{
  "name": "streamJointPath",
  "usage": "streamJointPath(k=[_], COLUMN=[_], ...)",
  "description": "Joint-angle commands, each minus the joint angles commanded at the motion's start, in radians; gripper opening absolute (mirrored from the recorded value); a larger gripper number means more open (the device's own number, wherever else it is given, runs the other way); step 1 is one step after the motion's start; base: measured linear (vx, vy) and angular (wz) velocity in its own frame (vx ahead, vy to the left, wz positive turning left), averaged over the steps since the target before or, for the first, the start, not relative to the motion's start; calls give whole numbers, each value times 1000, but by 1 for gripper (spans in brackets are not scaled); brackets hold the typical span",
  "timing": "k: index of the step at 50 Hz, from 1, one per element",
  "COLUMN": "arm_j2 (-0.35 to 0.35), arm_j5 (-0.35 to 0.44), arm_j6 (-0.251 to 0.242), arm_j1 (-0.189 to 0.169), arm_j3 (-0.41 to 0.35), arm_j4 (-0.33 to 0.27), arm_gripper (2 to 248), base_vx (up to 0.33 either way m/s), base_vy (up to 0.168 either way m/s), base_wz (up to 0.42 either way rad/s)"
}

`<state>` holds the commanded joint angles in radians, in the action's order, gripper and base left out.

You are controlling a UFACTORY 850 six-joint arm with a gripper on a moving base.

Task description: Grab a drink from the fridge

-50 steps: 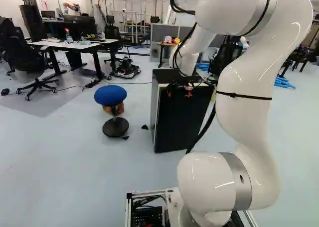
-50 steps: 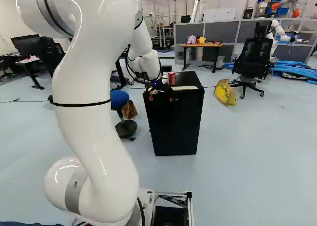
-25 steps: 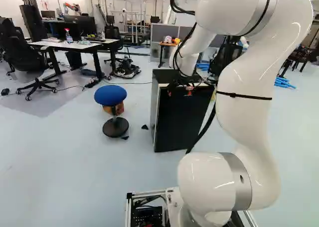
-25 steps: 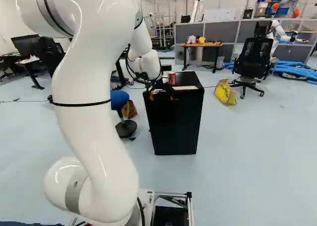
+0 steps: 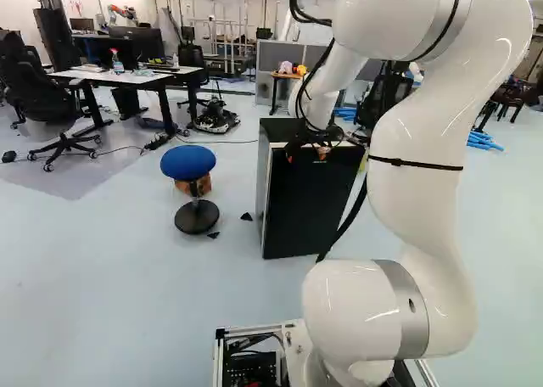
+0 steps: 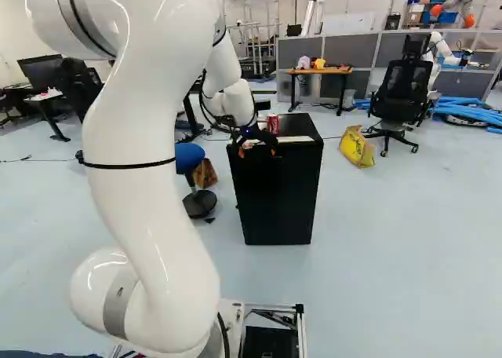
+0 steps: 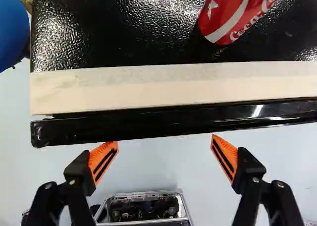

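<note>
Orange pads (image 7: 103, 161) face each other across a wide gap, so our gripper (image 7: 163, 141) is open, holding nothing, poised by the near face of the fridge (image 6: 274, 193). Just ahead of the fingertips runs the glossy black top edge of the door (image 7: 173, 119), which looks closed to us; whether a pad touches it we cannot tell. Beyond that edge lies a pale strip (image 7: 173, 87), then the textured top (image 7: 124, 32), where a red drink can (image 7: 233, 13) stands upright, ahead of the gripper and off towards the side away from the blue stool (image 5: 188, 162). We judge the step in hand to be the approach, with the grab itself still to do. If we mean a drink from inside, the next move calls for working a finger against the door edge and drawing it open gently, without shaking the can above. If we mean the can, we should clear the edge, shift sideways and bring both pads around it before closing; coming in off-centre could tip it. Farther out, past the fridge, a yellow bag (image 6: 357, 147) sits on the floor near an office chair (image 6: 401, 91).
</note>
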<state>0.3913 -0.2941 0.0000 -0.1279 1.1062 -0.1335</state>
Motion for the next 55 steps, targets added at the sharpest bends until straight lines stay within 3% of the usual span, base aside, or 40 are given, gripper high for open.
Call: streamJointPath(k=[16,38,55], arm_j2=[-10,-95,-167], arm_j5=[0,2,89], arm_j6=[0,0,0], arm_j1=[-1,0,-2], arm_j3=[-13,-121,-210], arm_j4=[-2,-2,-2], arm_gripper=[247,247,247], base_vx=[0,0,0], base_vy=[0,0,0], base_wz=[0,0,0])
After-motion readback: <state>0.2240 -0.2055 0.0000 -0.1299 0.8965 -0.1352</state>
